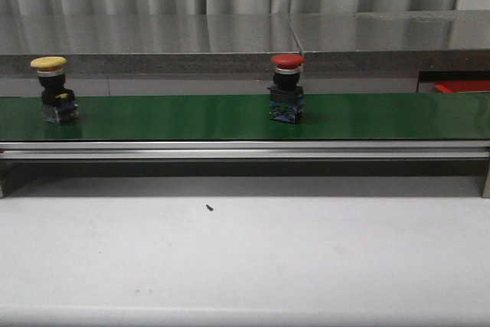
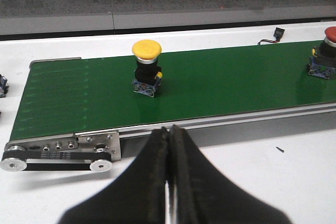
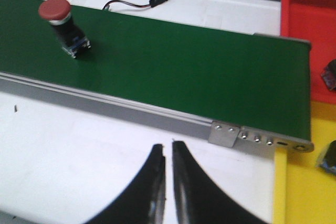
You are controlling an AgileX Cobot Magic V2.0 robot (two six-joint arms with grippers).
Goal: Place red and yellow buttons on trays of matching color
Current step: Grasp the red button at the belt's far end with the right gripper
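Left gripper (image 2: 169, 135) pressed closed, empty, over white counter (image 1: 245, 258) short of belt's near edge. Right gripper (image 3: 167, 148) barely parted, empty. Yellow button (image 1: 52, 88) upright near green belt (image 1: 191, 116) left end; red button (image 1: 286, 86) mid-belt. Red tray (image 3: 307, 30), yellow tray (image 3: 310, 192) past belt's right end.

Yellow button (image 1: 53, 88) upright, left end of green belt (image 1: 191, 116). Red button (image 1: 286, 86) upright mid-belt. Red tray (image 3: 307, 30) and yellow tray (image 3: 310, 192) beyond belt's right end.

Yellow button (image 1: 49, 63), red button (image 1: 287, 60), plain green belt (image 1: 191, 116).
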